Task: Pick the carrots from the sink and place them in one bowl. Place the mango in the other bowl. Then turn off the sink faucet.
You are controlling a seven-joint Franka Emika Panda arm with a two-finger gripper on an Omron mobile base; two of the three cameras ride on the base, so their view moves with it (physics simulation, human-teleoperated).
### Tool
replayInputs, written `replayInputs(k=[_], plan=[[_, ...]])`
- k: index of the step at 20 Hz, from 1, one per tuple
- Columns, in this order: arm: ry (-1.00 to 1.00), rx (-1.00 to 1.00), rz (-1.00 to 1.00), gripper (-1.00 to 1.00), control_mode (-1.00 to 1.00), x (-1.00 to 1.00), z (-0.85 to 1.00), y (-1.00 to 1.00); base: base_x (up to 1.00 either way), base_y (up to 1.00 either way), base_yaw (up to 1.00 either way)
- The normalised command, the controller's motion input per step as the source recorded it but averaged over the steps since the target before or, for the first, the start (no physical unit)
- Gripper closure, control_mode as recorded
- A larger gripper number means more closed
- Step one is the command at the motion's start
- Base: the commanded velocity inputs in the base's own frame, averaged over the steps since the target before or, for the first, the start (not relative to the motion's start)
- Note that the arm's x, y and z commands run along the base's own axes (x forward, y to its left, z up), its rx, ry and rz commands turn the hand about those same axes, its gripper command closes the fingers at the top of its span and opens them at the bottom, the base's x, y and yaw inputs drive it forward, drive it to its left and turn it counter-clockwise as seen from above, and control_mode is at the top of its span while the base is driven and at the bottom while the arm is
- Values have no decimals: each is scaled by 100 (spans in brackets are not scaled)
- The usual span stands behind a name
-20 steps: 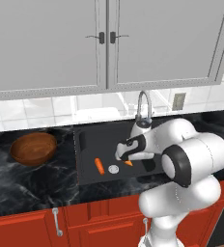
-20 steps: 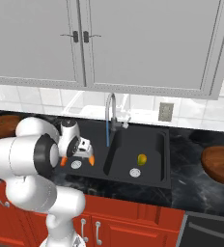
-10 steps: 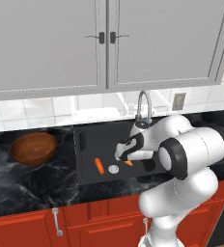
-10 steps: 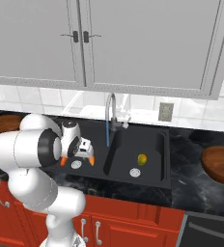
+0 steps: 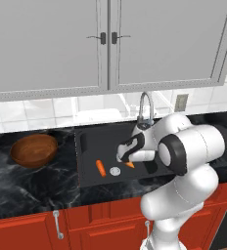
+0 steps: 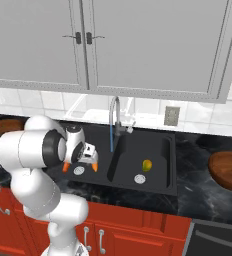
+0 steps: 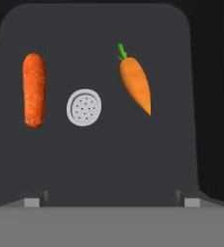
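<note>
A black marbled counter (image 5: 27, 185) runs over red cabinet fronts, with white tile behind it and grey wall cupboards above; the black matte double-basin sink (image 5: 86, 146) is set into it.

The gripper (image 5: 121, 155) hangs over the left basin, its jaws spread as wide as they go and holding nothing. In the hand view the two dark fingertips (image 7: 34, 200) stand far apart at the bottom edge, clear of the basin floor and of everything on it.

Directly under the gripper lie the carrots. One carrot (image 7: 135, 83) is orange and tapered, with a small green top; in the left base view its tip (image 5: 129, 165) shows just below the gripper. The second carrot (image 7: 34, 89) is a darker orange, blunt at both ends, and lies left of the round silver drain (image 7: 84, 107), well apart from the first, with the drain between them. In the left base view this second carrot sits at (image 5: 101, 168), just left of the drain (image 5: 115, 171).

The mango (image 6: 147, 165), small, roundish, yellow-green with an orange tinge, rests in the right basin, just beyond that basin's own drain (image 6: 139, 178).

The slim silver gooseneck faucet (image 6: 116, 112) rises at the far edge of the sink between the basins, and a thin blue stream (image 6: 111, 137) falls from its spout.

One brown wooden bowl (image 5: 34, 150), shallow and glossy, sits on the counter left of the sink and has nothing in it. The other bowl (image 6: 229, 171) stands on the counter to the right of the sink, also bare inside.
</note>
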Motion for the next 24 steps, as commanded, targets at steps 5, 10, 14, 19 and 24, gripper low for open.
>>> replayInputs(k=[5, 10, 14, 19, 24], plan=[[0, 0, 0, -100, -100, 1, -8, -14, 0, 0, 0], [0, 0, 0, -100, -100, 2, -9, -11, 0, 0, 0], [0, 0, 0, -100, -100, 10, -11, -3, 0, 0, 0], [0, 0, 0, -100, -100, 24, -13, 0, 0, 0, 0], [0, 0, 0, -100, -100, 30, -21, 0, 0, 0, 0]])
